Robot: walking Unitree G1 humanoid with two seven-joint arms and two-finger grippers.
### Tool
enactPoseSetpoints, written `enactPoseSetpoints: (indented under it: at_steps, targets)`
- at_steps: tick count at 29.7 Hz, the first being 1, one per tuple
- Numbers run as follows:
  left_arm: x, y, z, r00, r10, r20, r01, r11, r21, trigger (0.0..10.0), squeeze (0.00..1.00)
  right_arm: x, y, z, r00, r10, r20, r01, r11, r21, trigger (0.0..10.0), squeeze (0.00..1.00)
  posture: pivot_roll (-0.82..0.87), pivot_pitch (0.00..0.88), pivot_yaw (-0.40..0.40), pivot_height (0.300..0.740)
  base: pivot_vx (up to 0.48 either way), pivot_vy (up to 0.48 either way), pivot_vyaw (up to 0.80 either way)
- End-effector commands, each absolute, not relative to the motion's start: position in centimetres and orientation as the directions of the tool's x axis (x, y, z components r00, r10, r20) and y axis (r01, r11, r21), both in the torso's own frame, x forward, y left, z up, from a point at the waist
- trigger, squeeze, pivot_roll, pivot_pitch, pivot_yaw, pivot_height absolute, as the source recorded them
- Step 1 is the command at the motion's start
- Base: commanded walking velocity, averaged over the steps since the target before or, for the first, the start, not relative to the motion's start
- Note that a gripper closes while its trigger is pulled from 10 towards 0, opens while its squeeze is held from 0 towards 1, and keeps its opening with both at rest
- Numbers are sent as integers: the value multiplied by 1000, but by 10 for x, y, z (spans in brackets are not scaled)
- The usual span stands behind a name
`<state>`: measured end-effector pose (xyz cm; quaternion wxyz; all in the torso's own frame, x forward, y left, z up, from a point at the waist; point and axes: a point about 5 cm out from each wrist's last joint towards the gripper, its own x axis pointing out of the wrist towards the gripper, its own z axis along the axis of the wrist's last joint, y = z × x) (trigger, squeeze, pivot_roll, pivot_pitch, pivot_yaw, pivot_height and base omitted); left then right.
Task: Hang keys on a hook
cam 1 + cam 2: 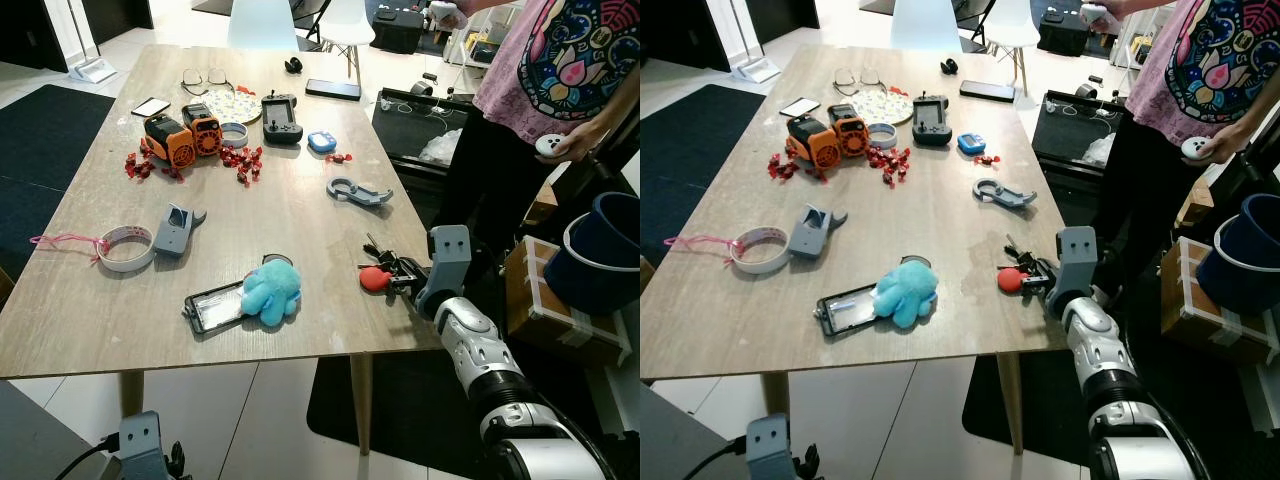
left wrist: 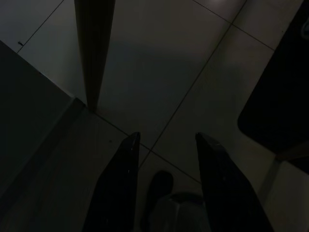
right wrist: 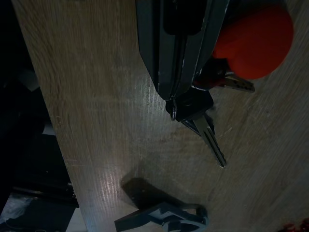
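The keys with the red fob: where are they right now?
The keys lie near the table's right front edge, at the right tool, right of the blue plush toy.

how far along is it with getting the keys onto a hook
Early. The right gripper has shut on the keys beside their red fob, but they lie on the table. The grey hook lies further up the table, unused. Lifting and hanging remain. The left gripper hangs idle.
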<state>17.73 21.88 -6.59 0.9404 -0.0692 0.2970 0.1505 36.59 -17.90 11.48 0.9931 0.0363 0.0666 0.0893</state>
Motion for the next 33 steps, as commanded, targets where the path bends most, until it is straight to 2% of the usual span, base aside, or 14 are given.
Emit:
enactPoseSetpoints:
  at_steps: [1,6,7,8,9,12,13,14,15,18,19,20,21,33]
  targets:
    - [170,219,-70,760,241,-604,-323,946,-28,10000,0,368,-191,121,986,135,-94,-125,986,107,0,0,69,102,-80,740,0,0,0]
    - [171,219,-70,760,244,-602,-324,946,-26,10000,0,375,-195,142,992,123,8,-123,984,130,0,0,69,101,-80,740,0,0,0]
    - [171,219,-70,761,245,-601,-325,945,-26,10000,0,375,-195,144,992,122,22,-124,984,126,2392,0,68,102,-80,740,0,0,0]
    - [171,219,-70,761,245,-601,-325,945,-26,10000,0,375,-195,144,992,122,22,-124,984,126,2392,0,68,102,-80,740,0,0,0]
    - [171,219,-69,761,246,-600,-326,945,-26,10000,0,375,-197,145,993,116,32,-119,986,113,10000,0,69,103,-80,740,0,0,0]
    - [170,219,-70,761,246,-600,-326,945,-26,10000,0,373,-199,141,994,103,26,-105,990,99,10000,0,69,105,-81,740,0,0,0]
    - [170,218,-70,762,246,-599,-325,945,-25,10000,0,372,-200,139,995,100,24,-102,990,95,10000,471,73,108,-83,740,0,0,0]
    - [169,218,-70,762,245,-599,-324,946,-25,10000,0,370,-199,136,995,97,19,-98,991,90,10000,753,73,108,-83,740,0,0,0]
    - [169,218,-70,762,245,-600,-323,946,-24,10000,0,368,-198,132,995,98,16,-99,991,89,10000,800,73,111,-82,740,0,0,0]
    - [168,218,-70,761,246,-600,-324,946,-23,10000,0,367,-195,130,995,101,18,-102,991,90,10000,714,73,111,-81,740,0,0,0]
    - [168,218,-71,760,247,-602,-324,946,-21,10000,0,366,-191,127,994,110,19,-111,990,92,10000,259,72,112,-80,740,0,0,0]
    - [168,218,-71,760,247,-602,-324,946,-21,10000,0,366,-191,127,994,110,19,-111,990,92,10000,259,72,112,-80,740,0,0,0]
    - [167,218,-71,759,248,-602,-324,946,-19,10000,0,366,-189,125,993,118,19,-119,988,96,10000,0,72,115,-79,740,0,0,0]
    - [166,221,-71,755,264,-599,-332,943,-2,10000,0,368,-182,123,993,120,18,-121,988,92,10000,0,73,136,-77,740,0,0,0]
